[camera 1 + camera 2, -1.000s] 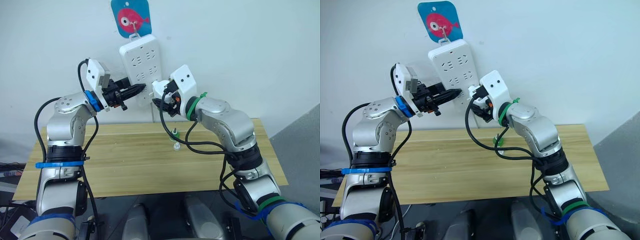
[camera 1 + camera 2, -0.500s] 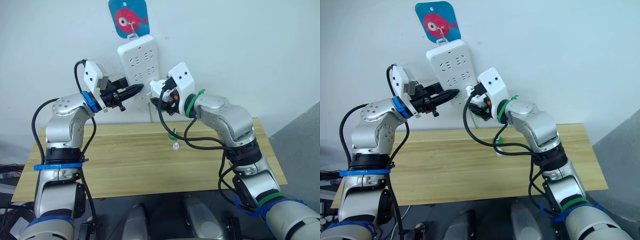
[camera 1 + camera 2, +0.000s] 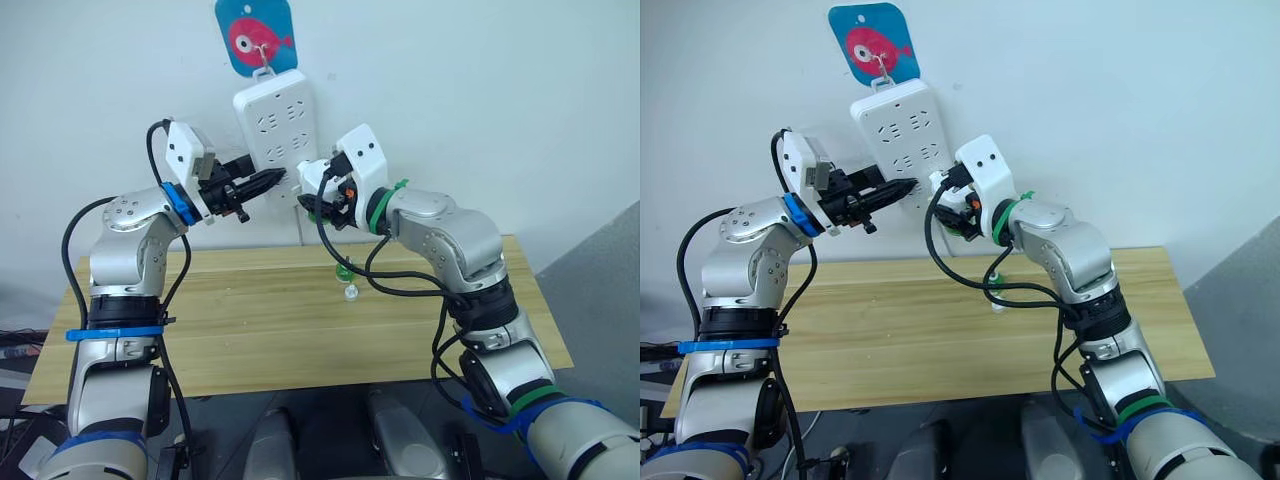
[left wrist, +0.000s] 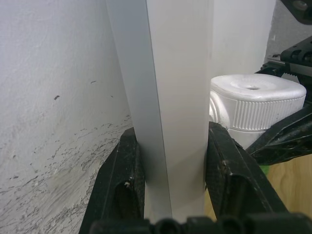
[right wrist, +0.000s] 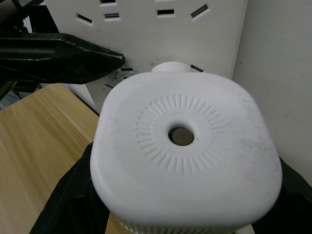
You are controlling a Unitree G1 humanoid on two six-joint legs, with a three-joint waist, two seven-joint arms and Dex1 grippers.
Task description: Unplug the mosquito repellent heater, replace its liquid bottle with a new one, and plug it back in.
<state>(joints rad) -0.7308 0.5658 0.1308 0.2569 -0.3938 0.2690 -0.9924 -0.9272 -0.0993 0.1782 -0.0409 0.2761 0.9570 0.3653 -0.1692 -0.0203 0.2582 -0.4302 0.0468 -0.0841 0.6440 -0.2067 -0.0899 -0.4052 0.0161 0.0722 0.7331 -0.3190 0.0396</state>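
Now | left tool (image 3: 262,181) clamps strip (image 3: 277,128) | right tool (image 3: 318,192) grips heater (image 5: 185,156)

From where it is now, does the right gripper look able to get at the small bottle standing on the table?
Probably not yet: the right gripper is shut on the mosquito repellent heater up at the power strip. The bottle stands free below it.

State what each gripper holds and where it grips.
Left gripper: power strip, clamped across its lower side edges. Right gripper: mosquito repellent heater, by its sides.
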